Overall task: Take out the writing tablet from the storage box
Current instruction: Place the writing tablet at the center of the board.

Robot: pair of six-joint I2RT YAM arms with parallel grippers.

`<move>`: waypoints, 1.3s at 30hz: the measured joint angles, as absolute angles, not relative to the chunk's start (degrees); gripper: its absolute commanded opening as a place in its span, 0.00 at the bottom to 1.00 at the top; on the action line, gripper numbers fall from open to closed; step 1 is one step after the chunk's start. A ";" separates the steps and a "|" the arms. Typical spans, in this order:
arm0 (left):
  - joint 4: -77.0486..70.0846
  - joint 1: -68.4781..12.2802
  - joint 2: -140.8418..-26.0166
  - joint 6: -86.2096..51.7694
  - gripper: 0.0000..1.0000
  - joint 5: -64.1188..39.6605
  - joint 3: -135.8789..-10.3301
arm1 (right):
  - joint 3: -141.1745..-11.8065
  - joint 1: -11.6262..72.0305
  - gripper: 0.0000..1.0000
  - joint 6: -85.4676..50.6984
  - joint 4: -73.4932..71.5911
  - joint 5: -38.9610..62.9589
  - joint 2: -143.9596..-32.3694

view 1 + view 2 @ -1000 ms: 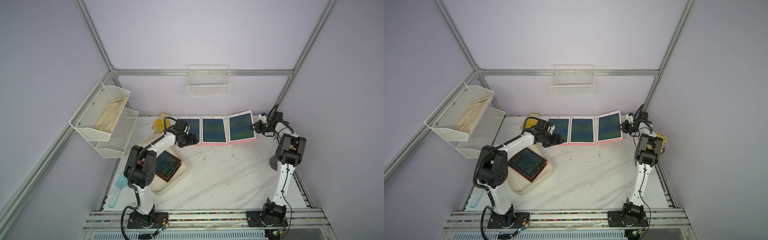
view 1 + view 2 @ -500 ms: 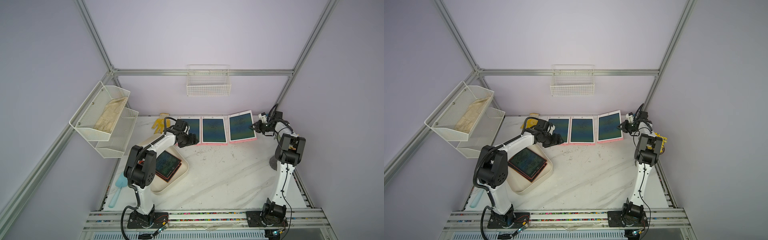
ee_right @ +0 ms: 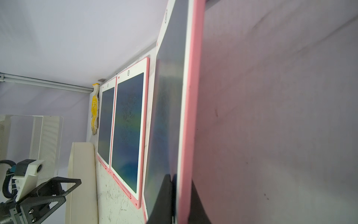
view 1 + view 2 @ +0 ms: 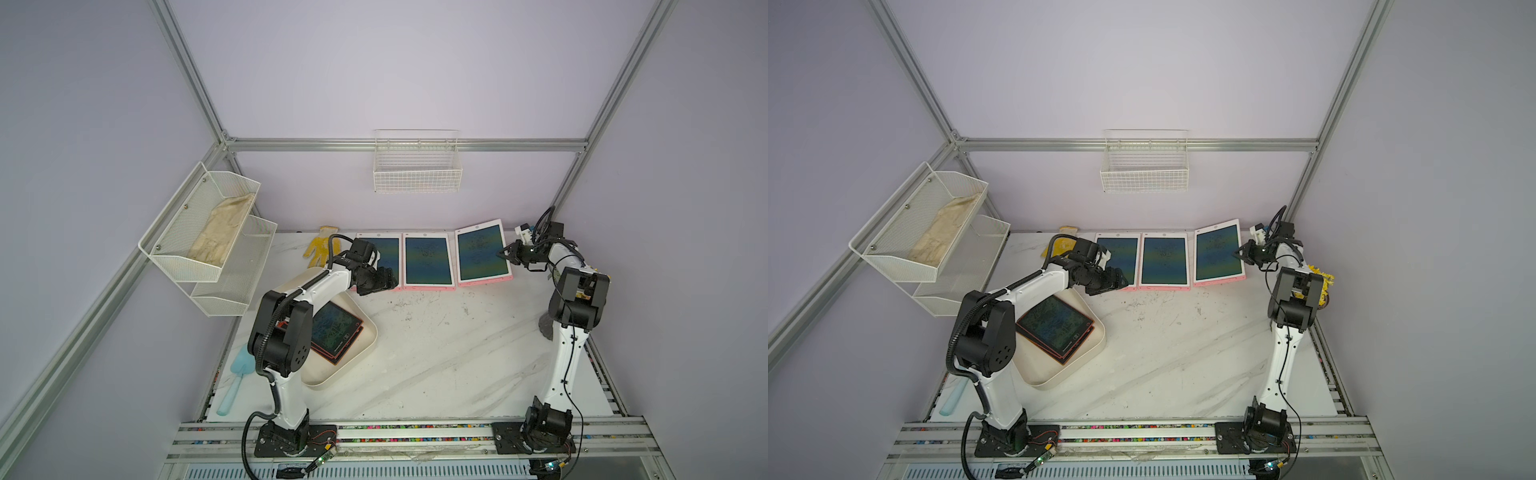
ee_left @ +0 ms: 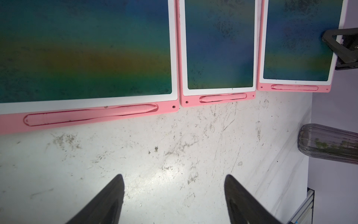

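- Seen from above, a white marble table. Clock directions take its middle as centre, with twelve toward the back wall.
- The storage box, a cream tub, sits at eight o'clock. Inside lies a stack of dark red-edged writing tablets; how many is unclear.
- At twelve o'clock two pink-framed tablets lie flat side by side: the left pink tablet and the middle pink tablet.
- At one o'clock the third pink tablet sits tilted, out of line with them.
- The right gripper is clamped on that tablet's three-o'clock edge, one finger on each face.
- The left gripper, jaws apart and empty, hovers over bare table just beside the left pink tablet's stylus edge.
- Judgement: the step in hand is setting the third pink tablet down. Lower the gripped edge slowly and turn it parallel with the middle pink tablet. Keep the frames from overlapping, and let go only once it lies flat.
- The left gripper looks better placed to reach the storage box next.
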State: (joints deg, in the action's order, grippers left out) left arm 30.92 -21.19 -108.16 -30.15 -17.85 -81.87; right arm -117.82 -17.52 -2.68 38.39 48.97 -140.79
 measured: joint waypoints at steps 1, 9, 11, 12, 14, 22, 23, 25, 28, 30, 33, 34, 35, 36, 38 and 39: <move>30.92 -21.19 -108.16 -30.15 0.80 -17.85 -81.87 | -117.78 -17.50 0.04 -2.31 38.57 49.19 -140.79; 30.94 -21.19 -108.16 -29.41 0.80 -18.04 -81.87 | -116.46 -17.23 0.21 -0.69 39.11 49.32 -140.62; 30.94 -21.19 -108.16 -29.34 0.80 -18.04 -81.87 | -116.11 -17.17 0.23 0.16 39.18 48.38 -140.62; 30.94 -21.19 -108.16 -29.34 0.80 -18.04 -81.87 | -115.90 -17.15 0.23 0.45 39.27 47.86 -140.62; 30.94 -21.19 -108.16 -29.34 0.80 -18.04 -81.87 | -115.68 -17.12 0.24 0.71 39.53 47.20 -140.62; 30.94 -21.19 -108.16 -29.32 0.80 -18.04 -81.87 | -115.68 -16.80 0.28 1.21 40.10 44.49 -140.62; 30.94 -21.19 -108.16 -29.32 0.80 -18.04 -81.87 | -115.68 -16.75 0.28 1.17 40.10 44.38 -140.62; 30.94 -21.19 -108.16 -29.32 0.80 -18.04 -81.87 | -115.70 -16.71 0.30 1.13 40.12 44.03 -140.62; 30.94 -21.19 -108.16 -29.32 0.80 -18.04 -81.87 | -115.70 -16.69 0.36 1.32 40.23 42.33 -140.62; 30.94 -21.19 -108.16 -29.32 0.80 -18.04 -81.87 | -115.70 -16.53 0.37 1.34 40.34 40.91 -140.64; 30.94 -21.19 -108.16 -29.30 0.80 -18.04 -81.87 | -115.70 -16.36 0.38 1.34 40.36 39.97 -140.64; 30.94 -21.19 -108.16 -29.30 0.80 -18.06 -81.87 | -115.70 -16.34 0.40 1.34 40.38 39.75 -140.64; 30.94 -21.19 -108.16 -29.30 0.80 -18.04 -81.87 | -115.70 -16.34 0.41 1.39 40.38 39.53 -140.66; 30.94 -21.19 -108.16 -29.30 0.80 -18.06 -81.87 | -115.70 -16.32 0.43 1.45 40.36 39.11 -140.66; 30.94 -21.19 -108.16 -29.30 0.80 -18.06 -81.87 | -115.70 -16.32 0.46 1.54 40.36 37.89 -140.68; 30.94 -21.19 -108.16 -29.30 0.80 -18.06 -81.87 | -115.70 -16.32 0.47 1.74 40.36 36.82 -140.75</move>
State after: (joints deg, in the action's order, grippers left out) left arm 30.94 -21.19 -108.16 -29.30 -18.06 -81.87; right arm -115.70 -16.32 1.74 40.36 36.82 -140.75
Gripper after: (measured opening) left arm 0.800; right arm 0.452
